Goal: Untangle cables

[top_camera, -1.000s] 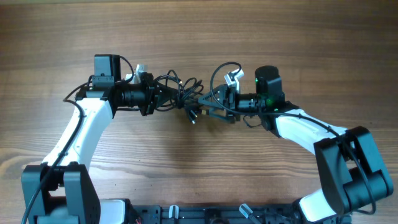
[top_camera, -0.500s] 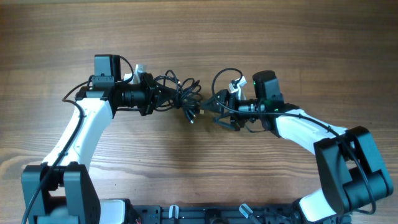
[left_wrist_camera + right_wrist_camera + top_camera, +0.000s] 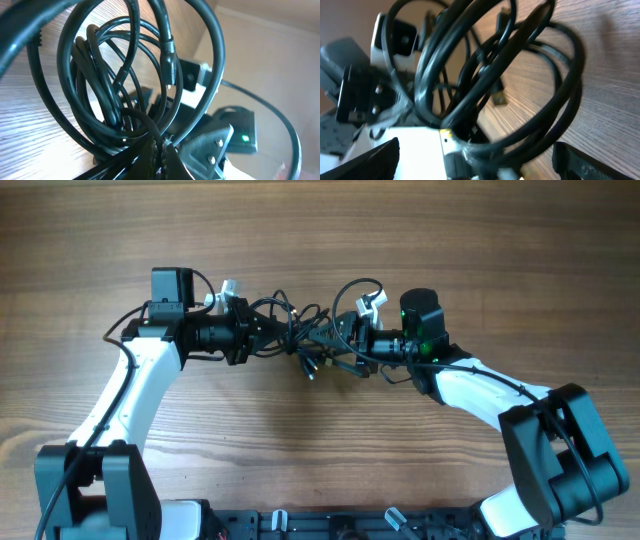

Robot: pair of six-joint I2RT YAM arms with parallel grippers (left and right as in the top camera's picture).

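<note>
left end effector [image 3: 272, 338] clamped on glossy black looped cables [image 3: 301, 332], right end effector [image 3: 335, 348] apart

Count, overhead view:
- Tabletop [image 3: 320, 240]: 1.
- Arms: 2, left arm [image 3: 128, 395] and right arm [image 3: 478, 388].
- Grippers: 2, left gripper [image 3: 268, 335] and right gripper [image 3: 335, 343].
- Cables [image 3: 298, 330]: 1 tangled bunch. The number of separate cords cannot be told, since the loops overlap in all three views.
- Plugs [image 3: 311, 373]: 2 clearly seen, others uncertain.
</note>
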